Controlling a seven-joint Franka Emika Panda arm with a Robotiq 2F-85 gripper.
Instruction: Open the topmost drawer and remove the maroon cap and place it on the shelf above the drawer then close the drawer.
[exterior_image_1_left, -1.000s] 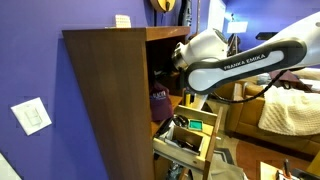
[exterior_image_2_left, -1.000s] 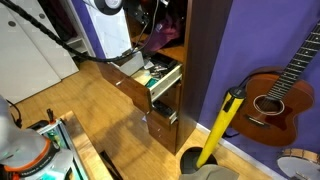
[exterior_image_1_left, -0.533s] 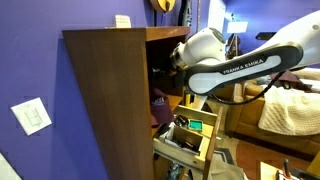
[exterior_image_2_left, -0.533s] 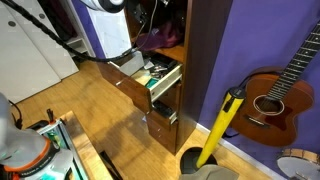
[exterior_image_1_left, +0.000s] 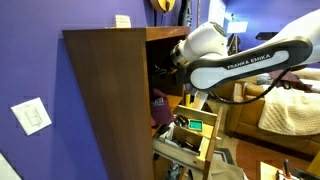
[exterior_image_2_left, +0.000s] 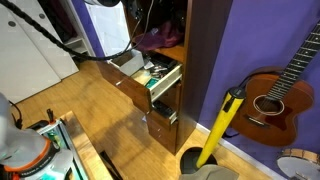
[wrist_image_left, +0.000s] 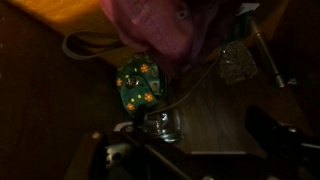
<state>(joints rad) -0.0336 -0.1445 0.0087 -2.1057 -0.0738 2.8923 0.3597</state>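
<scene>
The maroon cap (exterior_image_2_left: 155, 38) lies on the shelf (exterior_image_2_left: 173, 50) in the cabinet's open compartment, and it also shows as a dark-red lump (exterior_image_1_left: 158, 103) inside the cabinet. Below it the topmost drawer (exterior_image_2_left: 137, 88) stands pulled out, its pale sides (exterior_image_1_left: 203, 142) showing. In the wrist view the cap (wrist_image_left: 165, 25) fills the top edge. My gripper (wrist_image_left: 190, 152) hangs open beneath it, dark fingers far apart, nothing between them. The arm (exterior_image_1_left: 235, 62) reaches into the compartment from the side.
The drawer holds clutter; a green flowered item (wrist_image_left: 138, 85) and a small glass (wrist_image_left: 165, 125) are on the shelf by the cap. A lower drawer (exterior_image_2_left: 160, 122) is slightly out. A guitar (exterior_image_2_left: 275, 95) and a yellow pole (exterior_image_2_left: 222, 125) lean on the purple wall beside the cabinet.
The gripper has gone from shut on the cap to open. The cap has settled slightly lower onto the shelf, and the arm's wrist has drawn up and away from it.
</scene>
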